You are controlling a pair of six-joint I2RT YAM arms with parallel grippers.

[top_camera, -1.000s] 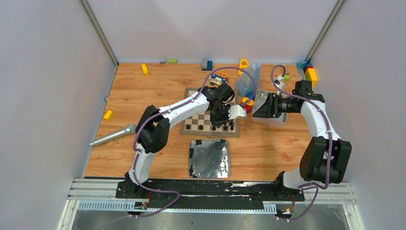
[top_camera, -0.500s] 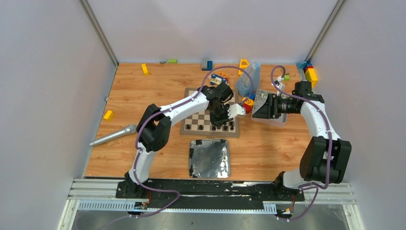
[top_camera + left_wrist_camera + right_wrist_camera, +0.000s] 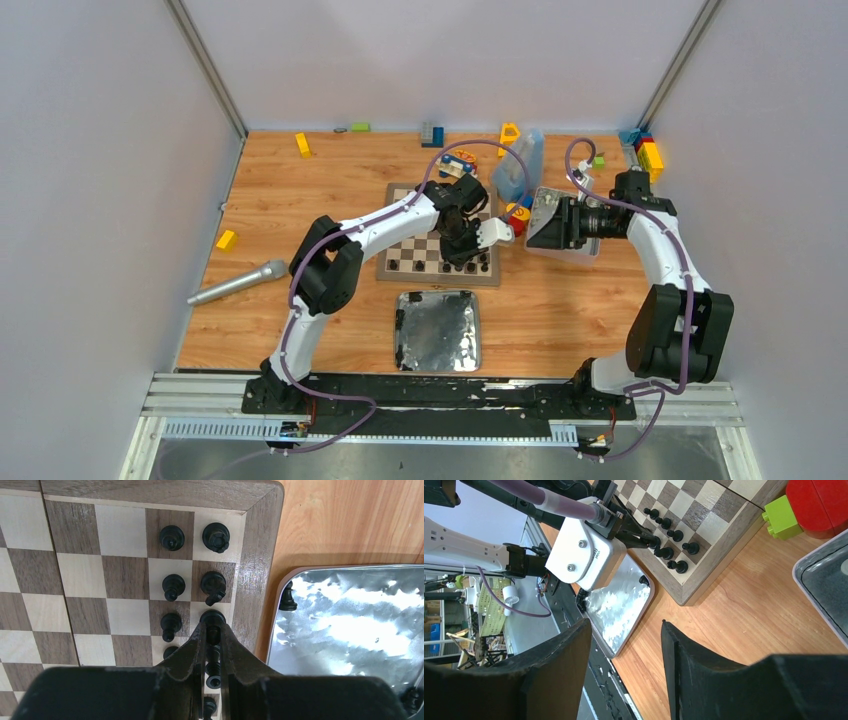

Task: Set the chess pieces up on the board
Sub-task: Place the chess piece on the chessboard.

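The board [image 3: 392, 235] lies mid-table, and black chess pieces [image 3: 420, 265] stand along its near edge. My left gripper [image 3: 463, 256] hangs over the board's near right part. In the left wrist view this gripper [image 3: 212, 630] is shut on the stem of a black chess piece [image 3: 212, 617] at the board's [image 3: 125, 575] edge row. Several other pieces [image 3: 173, 585] stand upright in two rows beside it. More pieces [image 3: 286, 597] rest on the silver tray [image 3: 350, 630]. My right gripper [image 3: 625, 625] is open and holds nothing, out to the right of the board [image 3: 704, 510].
A silver tray [image 3: 438, 330] sits in front of the board. A second metal tray [image 3: 560, 215] and a clear container [image 3: 520, 165] stand to its right. Coloured blocks [image 3: 648, 155] line the back edge; green [image 3: 781, 516] and red [image 3: 819, 502] ones sit by the middle of the board's right side. A microphone [image 3: 235, 283] lies at left.
The left arm's elbow has shifted slightly to the right while its gripper stays over the same part of the board. The right arm has not moved.
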